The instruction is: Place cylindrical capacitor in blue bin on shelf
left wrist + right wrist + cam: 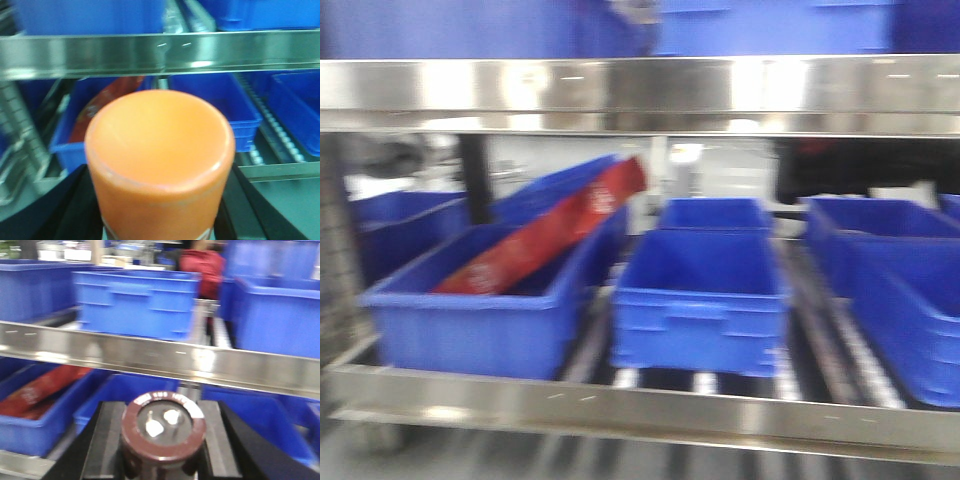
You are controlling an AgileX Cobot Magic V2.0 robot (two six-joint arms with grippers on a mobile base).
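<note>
A small maroon-brown cylindrical capacitor [162, 432], pale top up, stands pinched between the black fingers [107, 440] of the right gripper [162, 450], closed snugly for carrying. At twelve o'clock runs the shiny steel shelf [160, 357] rail; below it waits a blue plastic bin [117, 395]. The left gripper [160, 225] clasps a smooth orange cylinder [160, 145].

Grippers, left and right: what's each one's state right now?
Left gripper: closed on an orange cylinder.
Right gripper: closed on the cylindrical capacitor.

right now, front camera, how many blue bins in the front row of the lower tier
3: left bin with a red packet, middle bin, right bin cut by the frame edge. More stand behind; some may be hidden.
</note>
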